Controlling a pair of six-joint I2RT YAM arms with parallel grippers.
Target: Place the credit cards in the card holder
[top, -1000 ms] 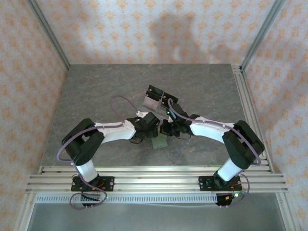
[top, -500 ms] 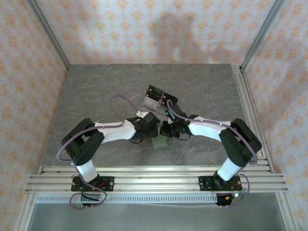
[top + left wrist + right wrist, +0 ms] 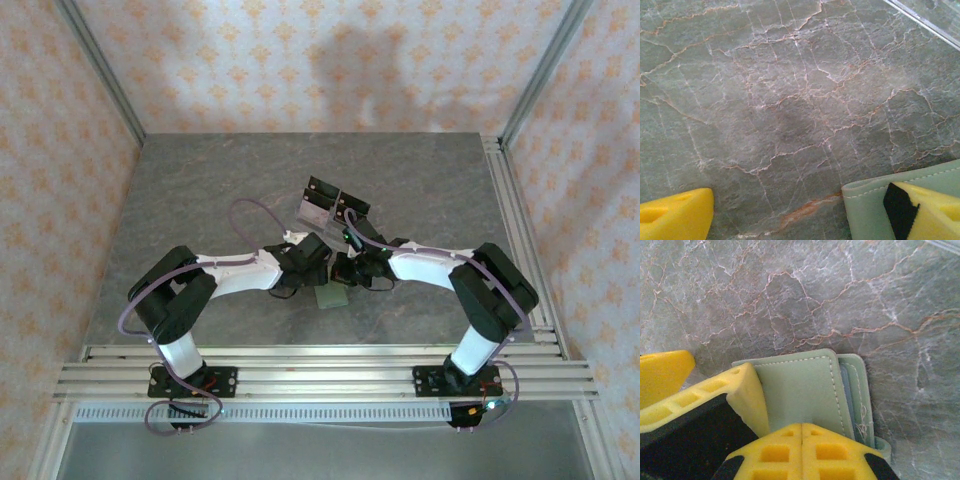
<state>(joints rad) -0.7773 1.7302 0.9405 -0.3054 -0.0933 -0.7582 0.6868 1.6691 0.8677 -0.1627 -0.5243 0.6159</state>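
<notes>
The card holder [image 3: 800,390], a sage-green stitched wallet, lies flat on the marble and shows in the overhead view [image 3: 331,297] between the two wrists. My right gripper [image 3: 802,440] is shut, its yellow fingers pressed together, and their tips sit over the wallet's far part. The wallet's layers [image 3: 852,390] gape slightly on its right side. My left gripper [image 3: 800,215] is open wide; one of its fingers [image 3: 932,212] rests on a corner of the card holder [image 3: 867,210], the other [image 3: 675,215] is over bare marble. The credit cards are hidden.
A clear stand with black tops [image 3: 328,205] stands just beyond the grippers; its edge [image 3: 925,20] shows at the left wrist view's top right. Aluminium rails [image 3: 320,365] run along the near edge and the right side [image 3: 515,230].
The right arm has drawn slightly to the left, toward the wallet. The left arm and the wallet have stayed put.
</notes>
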